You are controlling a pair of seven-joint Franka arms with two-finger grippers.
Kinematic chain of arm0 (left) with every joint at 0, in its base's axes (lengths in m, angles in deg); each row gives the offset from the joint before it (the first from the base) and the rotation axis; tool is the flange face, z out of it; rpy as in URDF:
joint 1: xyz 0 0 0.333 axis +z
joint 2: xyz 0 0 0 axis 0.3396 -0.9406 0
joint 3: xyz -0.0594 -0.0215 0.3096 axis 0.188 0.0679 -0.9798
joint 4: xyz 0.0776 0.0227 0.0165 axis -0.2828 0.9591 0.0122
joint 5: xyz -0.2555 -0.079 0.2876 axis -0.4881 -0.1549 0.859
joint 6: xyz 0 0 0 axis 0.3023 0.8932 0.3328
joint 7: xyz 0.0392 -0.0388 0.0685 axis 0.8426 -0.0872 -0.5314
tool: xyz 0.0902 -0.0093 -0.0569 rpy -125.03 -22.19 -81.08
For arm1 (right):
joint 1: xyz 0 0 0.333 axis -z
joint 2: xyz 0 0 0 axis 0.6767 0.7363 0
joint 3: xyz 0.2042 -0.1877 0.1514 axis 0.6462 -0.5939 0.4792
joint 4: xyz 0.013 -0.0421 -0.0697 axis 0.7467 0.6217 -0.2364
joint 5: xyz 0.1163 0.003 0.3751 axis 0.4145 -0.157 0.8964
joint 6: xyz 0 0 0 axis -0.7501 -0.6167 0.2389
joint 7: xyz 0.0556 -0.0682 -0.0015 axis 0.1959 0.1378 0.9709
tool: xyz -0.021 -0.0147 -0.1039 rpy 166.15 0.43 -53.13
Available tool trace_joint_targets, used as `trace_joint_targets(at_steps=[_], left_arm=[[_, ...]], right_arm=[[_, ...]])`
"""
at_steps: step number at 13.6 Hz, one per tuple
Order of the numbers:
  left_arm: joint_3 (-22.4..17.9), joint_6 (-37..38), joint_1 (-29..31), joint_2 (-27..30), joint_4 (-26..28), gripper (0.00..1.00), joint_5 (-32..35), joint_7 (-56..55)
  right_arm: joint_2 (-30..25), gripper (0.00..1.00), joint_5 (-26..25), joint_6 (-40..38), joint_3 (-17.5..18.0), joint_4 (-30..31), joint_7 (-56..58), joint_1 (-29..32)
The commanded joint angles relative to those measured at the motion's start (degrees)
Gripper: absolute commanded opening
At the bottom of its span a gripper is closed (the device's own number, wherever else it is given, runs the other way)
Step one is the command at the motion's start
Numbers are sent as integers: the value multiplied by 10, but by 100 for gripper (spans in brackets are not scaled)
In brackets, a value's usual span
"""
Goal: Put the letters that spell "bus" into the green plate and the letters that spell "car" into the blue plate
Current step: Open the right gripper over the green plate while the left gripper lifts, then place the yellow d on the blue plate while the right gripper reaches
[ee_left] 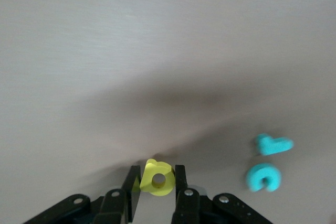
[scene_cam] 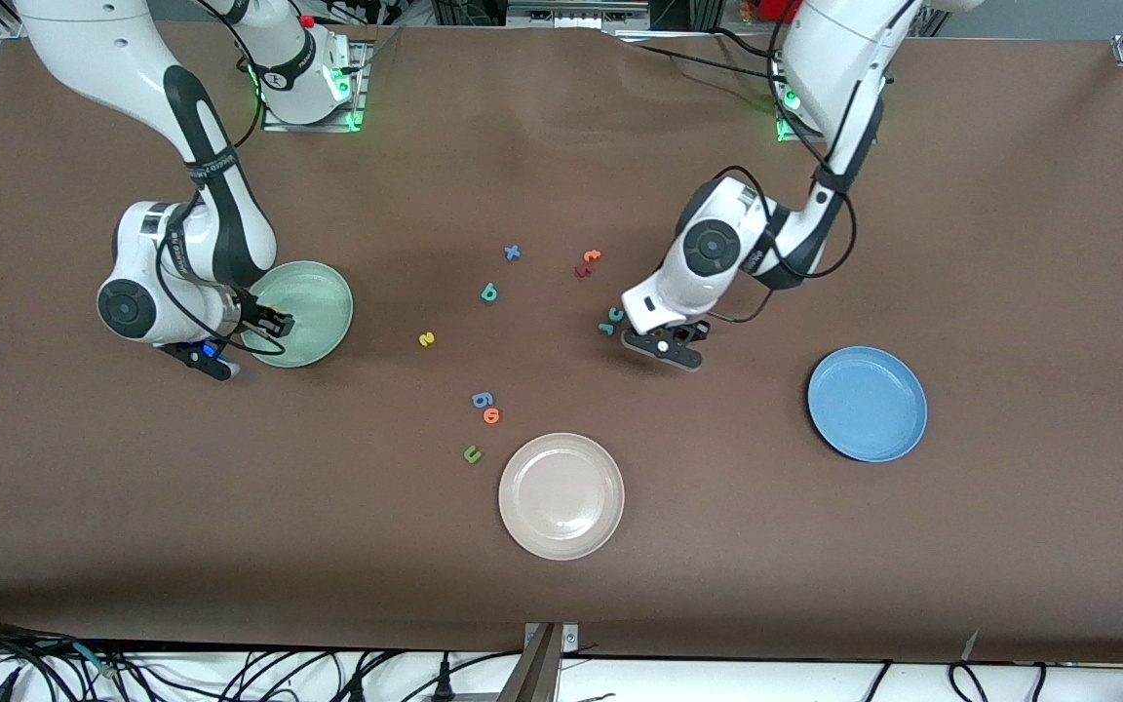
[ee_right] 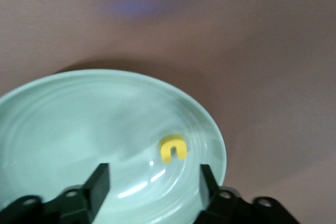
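L hand (ee_left: 157, 182) was clamped on the yellow "a" (ee_left: 157, 180), fingers (ee_left: 180, 178) pressing both sides; hand sat low over the brown surface (scene_cam: 1010, 244), near the teal "c" (ee_left: 263, 177) and teal "r" (ee_left: 273, 144), which lay just beside each other on the surface, not touching the hand. Front view: that pair showed as a small teal blob right next to the L hand, toward the middle of the surface. Blue plate (scene_cam: 867, 404) was w/o any letter in it, nearer the front cam than the L hand, toward L arm's end.

R hand (ee_right: 153, 182) was spread wide over the green plate (ee_right: 63, 129), holding nothing; yellow "u" (ee_right: 173, 148) lay in the plate between the fingers (ee_right: 98, 181), apart from both. Green plate sat at R arm's end.

Rest on surface, mid area: teal "b" (scene_cam: 489, 292), yellow "s" (scene_cam: 427, 339) nearer the cam than the "b", blue "x" (scene_cam: 513, 253), orange and red letters (scene_cam: 588, 262) touching, blue "g"-like letter (scene_cam: 482, 399) just beside orange "o" (scene_cam: 492, 416), dark green "u" (scene_cam: 472, 453) near the beige plate (scene_cam: 561, 495), which was nearest the front cam.
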Motion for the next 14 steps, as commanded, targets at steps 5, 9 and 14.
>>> trace_joint_targets(at_steps=[5,9,14], left_arm=[[3,124,151,78,-12,10,124,168],[2,100,226,71,-12,10,130,263],[2,21,273,25,-13,18,126,236]], right_arm=[[-47,99,7,-97,82,-101,-176,-6],[-22,99,7,-11,161,-102,-166,-6],[32,99,-2,111,214,-84,-12,-7]])
